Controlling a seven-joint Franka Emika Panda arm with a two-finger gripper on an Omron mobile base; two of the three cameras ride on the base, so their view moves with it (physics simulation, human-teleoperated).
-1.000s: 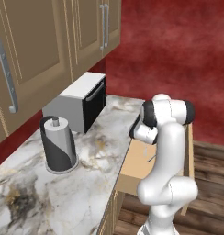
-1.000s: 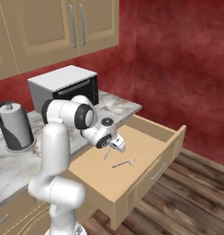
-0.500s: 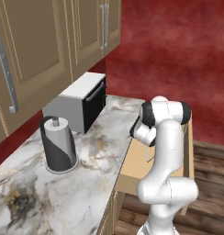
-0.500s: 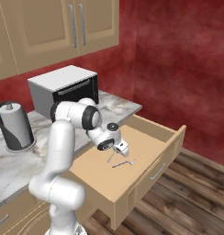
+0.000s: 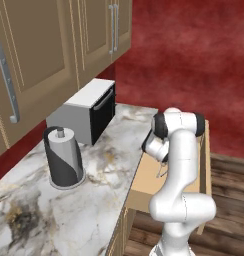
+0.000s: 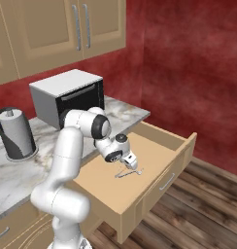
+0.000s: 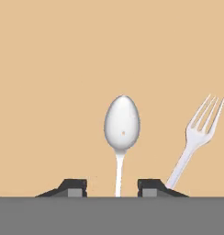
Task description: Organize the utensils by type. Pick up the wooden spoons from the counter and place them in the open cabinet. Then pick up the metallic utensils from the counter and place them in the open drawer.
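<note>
Finding: the tool [image 6: 131, 162] has come down into the open drawer [image 6: 161, 137] over the last second, and its jaws — pinched tight half a second ago — now stand apart. In the hand view the two dark fingertips [image 7: 73, 187] sit either side of the metal spoon [image 7: 121, 123] handle with a gap on each side; the grip is released. The spoon lies on the pale drawer bottom, bowl toward 12 o'clock from the tool. A metal fork [image 7: 198, 131] lies just beside it at about 2 o'clock, tines pointing away and slightly right. In the right base view both pieces show as a small silver-grey cluster [image 6: 129, 171] under the tool, near the middle of the drawer.

Judgement: the spoon looks delivered. With the fork already in the drawer, the metallic part of the task appears complete or nearly so — no utensils are evident on the visible stretch of counter [image 5: 89, 200], though small pieces could hide behind the arm.

Surroundings: a toaster oven [image 5: 86, 110] stands at the back of the counter, a paper towel holder [image 5: 64, 159] nearer the camera to its left. Wall cabinets [image 5: 41, 55] with silver bar handles hang above; those in view are closed.

Obstructions: none for a straight lift. The fork handle runs close to the right fingertip, so a sideways retreat could nudge it.
</note>
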